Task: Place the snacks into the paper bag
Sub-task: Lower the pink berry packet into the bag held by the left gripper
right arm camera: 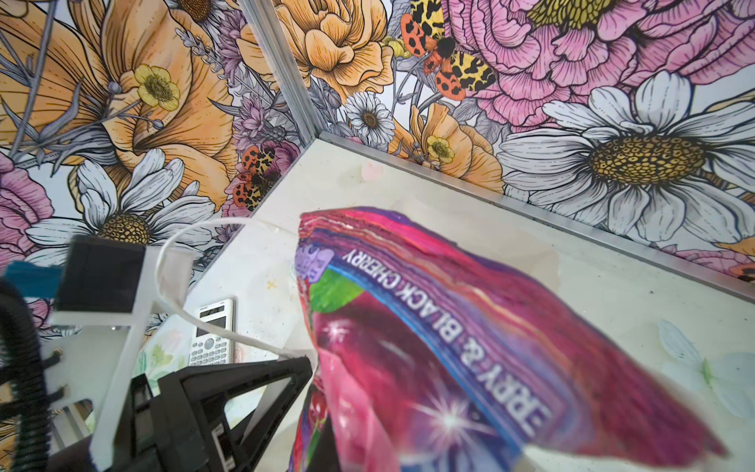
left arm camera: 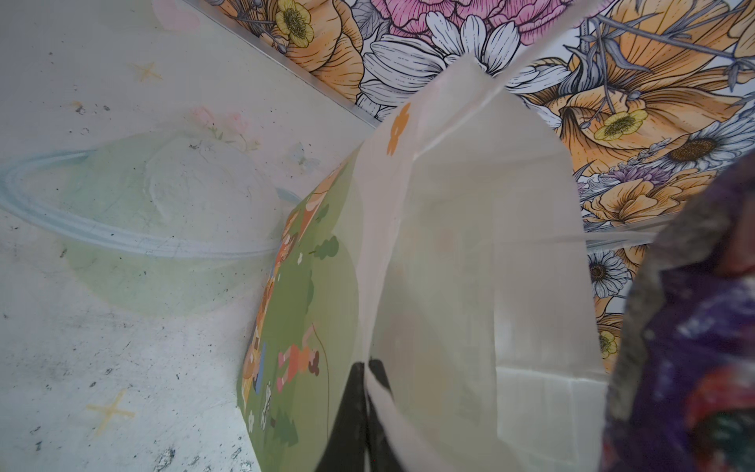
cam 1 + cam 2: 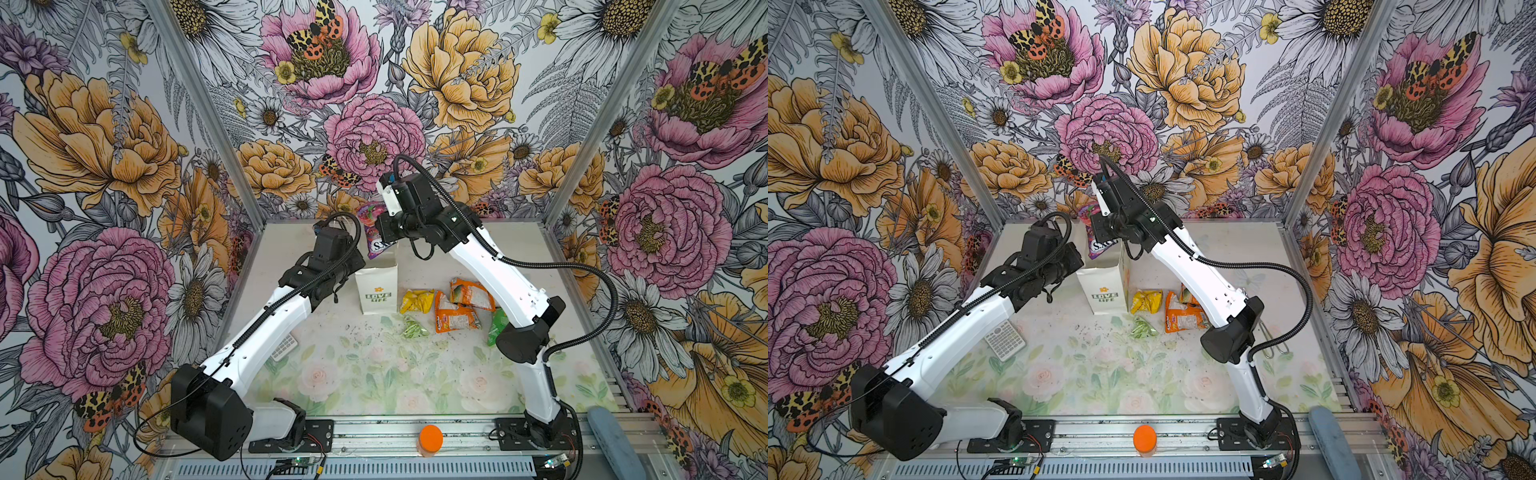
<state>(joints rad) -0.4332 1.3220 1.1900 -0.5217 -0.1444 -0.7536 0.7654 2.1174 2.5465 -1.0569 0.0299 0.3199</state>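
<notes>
Plainly, the small tall white paper bag [image 3: 376, 297] with its green "LOVE LIFE" print stands upright towards the back of the floral-printed counter [image 3: 374, 382]. The left claw [image 2: 369, 370] is pinched tight on the bag's rim at its own arm's side. The left wrist view shows one black finger inside the paper wall and one outside. I judge that grip is there to stop the thin mouth folding shut and to steady the bag when something drops in.

Directly above the bag's mouth hangs the crinkly shiny purple snack packet [image 3: 372, 235], long way down, its lower end at the rim. I cannot tell whether it touches the paper. The right claw [image 3: 386, 232] is clamped on the packet's upper part. The packet hides the grip itself in the right wrist view, but in both top views it dangles from that claw. Holding it by the top lets the narrow end lead into the narrow opening. The bag's inside shows only bare white paper, so this looks like the first one in.

The other snacks lie beside the bag on the right arm's side. The crumpled shiny yellow packet [image 3: 417, 300] is nearest, then two crinkly orange packets [image 3: 455, 318]. A small pale green packet [image 3: 413, 328] lies a little forward of the bag. The bright green packet [image 3: 496, 326] is farthest, partly behind the right arm. That suits the right arm fetching while the left holds.

On the bag's other side, under the left arm, lies a pale grey calculator [image 3: 1005, 338]. Well forward of the bag, on the front rail, stands an orange round-lidded jar [image 3: 430, 440].
</notes>
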